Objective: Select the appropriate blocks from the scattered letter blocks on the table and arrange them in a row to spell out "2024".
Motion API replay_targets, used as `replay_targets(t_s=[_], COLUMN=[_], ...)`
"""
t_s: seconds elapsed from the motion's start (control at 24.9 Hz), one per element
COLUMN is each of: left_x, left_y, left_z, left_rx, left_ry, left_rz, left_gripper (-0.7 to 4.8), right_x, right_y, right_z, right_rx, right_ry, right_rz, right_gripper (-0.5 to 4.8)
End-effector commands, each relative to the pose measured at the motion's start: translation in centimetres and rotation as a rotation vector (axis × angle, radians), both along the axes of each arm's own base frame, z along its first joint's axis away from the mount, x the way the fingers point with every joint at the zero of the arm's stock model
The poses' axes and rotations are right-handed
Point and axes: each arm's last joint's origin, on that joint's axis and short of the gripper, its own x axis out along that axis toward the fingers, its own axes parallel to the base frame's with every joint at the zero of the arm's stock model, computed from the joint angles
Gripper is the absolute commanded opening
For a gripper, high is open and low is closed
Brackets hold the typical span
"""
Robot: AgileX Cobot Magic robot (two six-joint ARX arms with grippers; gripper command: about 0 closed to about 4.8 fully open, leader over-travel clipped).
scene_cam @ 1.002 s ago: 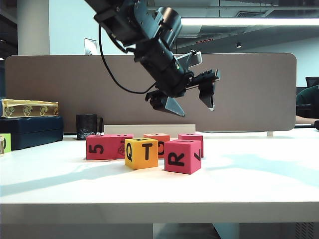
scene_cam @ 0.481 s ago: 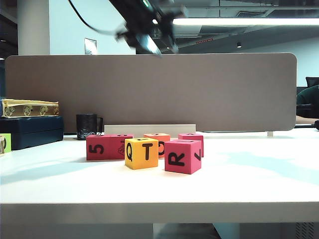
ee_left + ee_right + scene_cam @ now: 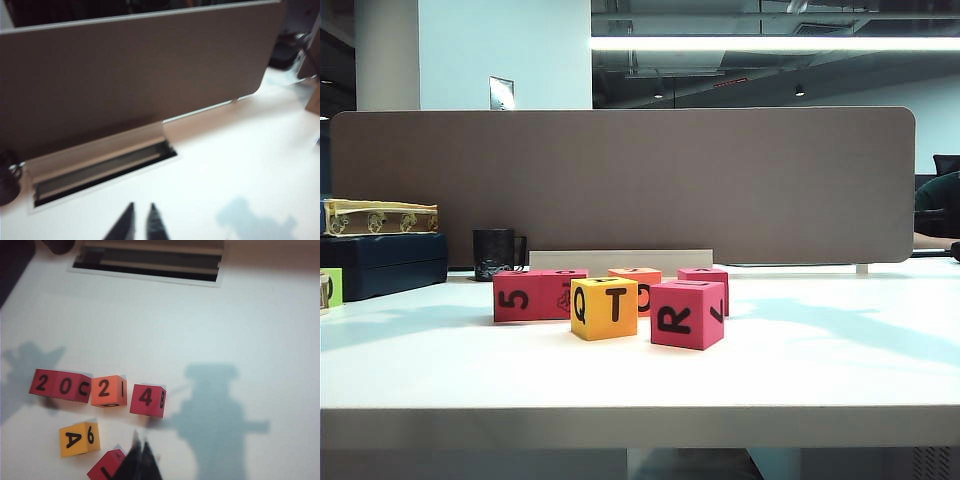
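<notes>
row: four blocks (image 3: 97, 388) sit in a line on the table (image 3: 240, 330), tops reading 2, 0, 2, 4 from above, so the word looks spelled; first two touch, small gaps after.
spares: yellow block (image 3: 79, 439) and another red block (image 3: 106, 467) lie in front of the row, left out as unneeded.
right gripper (image 3: 140, 447): fingers pinched together, empty, hanging above the spares.
left gripper (image 3: 140, 216): nearly closed, empty, aimed at the table slot (image 3: 102, 170), away from the blocks.

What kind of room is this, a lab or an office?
Probably an open-plan office: a white desk with a grey divider panel behind it, a cable slot, a black mug, and strip lights overhead.
</notes>
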Motion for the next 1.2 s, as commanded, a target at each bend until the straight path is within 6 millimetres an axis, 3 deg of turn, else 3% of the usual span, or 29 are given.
replay_targets(t_s=[0.04, 0.36, 0.72, 0.96, 1.2], left_x=[-0.9, -0.8, 0.7, 2.5, 3.3], left_y=[0.7, 2.1, 4.6, 4.8, 4.6], left_z=[0.2, -0.4, -1.5, -4.0, -5.1], left_rx=[0.039, 0.095, 0.136, 0.195, 0.232], left_ry=[0.022, 0.093, 0.154, 0.275, 0.31], left_rz=[0.001, 0.037, 0.185, 0.201, 0.188], left_gripper=[0.11, -0.06, -0.06, -0.06, -0.06], right_x=[1.6, 5.3, 8.9, 10.9, 12.4], right_y=[0.4, 1.6, 2.7, 3.5, 4.3], right_z=[-1.2, -5.5, -10.3, -14.2, -18.0], right_rx=[-0.004, -0.023, -0.043, -0.062, -0.047], right_ry=[0.015, 0.114, 0.195, 0.272, 0.362], right_rz=[0.004, 0.013, 0.018, 0.024, 0.053], right_gripper=[-0.01, -0.01, -0.01, -0.01, -0.01])
